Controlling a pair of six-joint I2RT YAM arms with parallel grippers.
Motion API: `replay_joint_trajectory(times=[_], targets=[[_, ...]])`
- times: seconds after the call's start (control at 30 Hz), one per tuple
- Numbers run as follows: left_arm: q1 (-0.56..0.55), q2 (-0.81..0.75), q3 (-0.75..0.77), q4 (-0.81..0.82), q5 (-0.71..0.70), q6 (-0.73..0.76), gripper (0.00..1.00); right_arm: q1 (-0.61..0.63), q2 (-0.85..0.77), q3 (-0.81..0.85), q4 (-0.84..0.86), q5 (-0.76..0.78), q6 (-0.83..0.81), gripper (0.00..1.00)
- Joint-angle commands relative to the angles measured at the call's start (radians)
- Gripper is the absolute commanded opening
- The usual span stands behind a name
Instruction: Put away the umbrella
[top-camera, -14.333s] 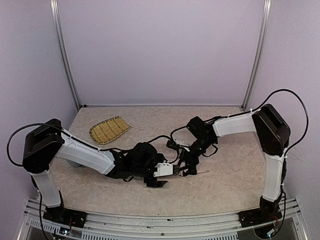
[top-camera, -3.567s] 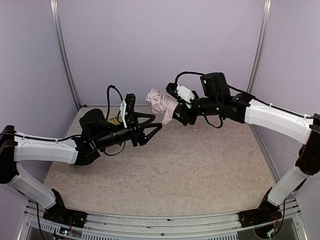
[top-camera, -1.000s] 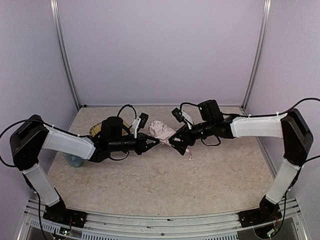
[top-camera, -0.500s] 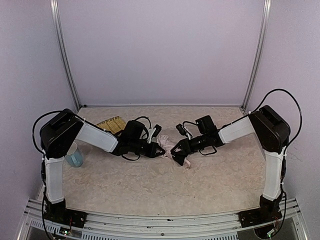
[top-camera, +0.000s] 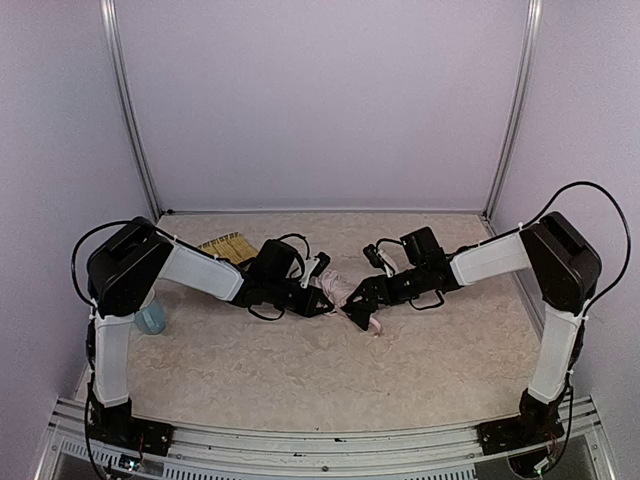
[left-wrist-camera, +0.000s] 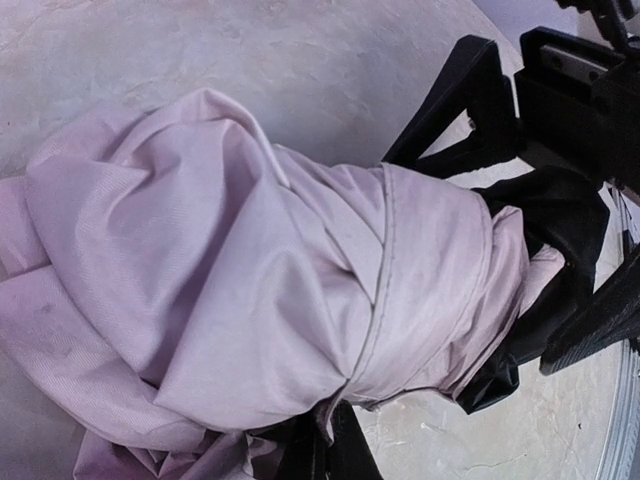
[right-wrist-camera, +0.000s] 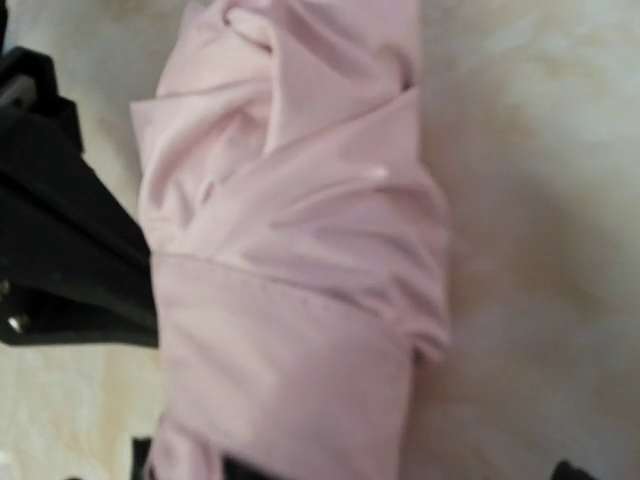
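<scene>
The umbrella (top-camera: 340, 290) is lying on the counter (top-camera: 300, 385), a bunched-up pale pink bundle a bit right of the woven tray (top-camera: 225, 247) and nearer the arms than it. Both arms meet over it. The right gripper (top-camera: 357, 312) sits at the end farthest from the tray, jaws spread wide with the fabric and some black lining between them, but I honestly can't tell if it's squeezing. The left gripper (top-camera: 318, 300) is on the tray side, right up against the fabric, and I can't tell how far open it is.
</scene>
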Motion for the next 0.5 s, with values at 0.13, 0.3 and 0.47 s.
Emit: replay_joint_trajectory(times=[0.13, 0.3, 0.47], targets=[[-0.008, 0.022, 0.018, -0.072, -0.011, 0.037, 0.00, 0.089, -0.189, 0.093, -0.255, 0.345, -0.345, 1.00], [-0.007, 0.013, 0.013, -0.072, -0.011, 0.044, 0.00, 0.177, -0.120, 0.173, -0.440, 0.558, -0.512, 1.00], [-0.008, 0.006, 0.011, -0.070, -0.010, 0.048, 0.00, 0.236, 0.005, 0.251, -0.558, 0.639, -0.546, 1.00]])
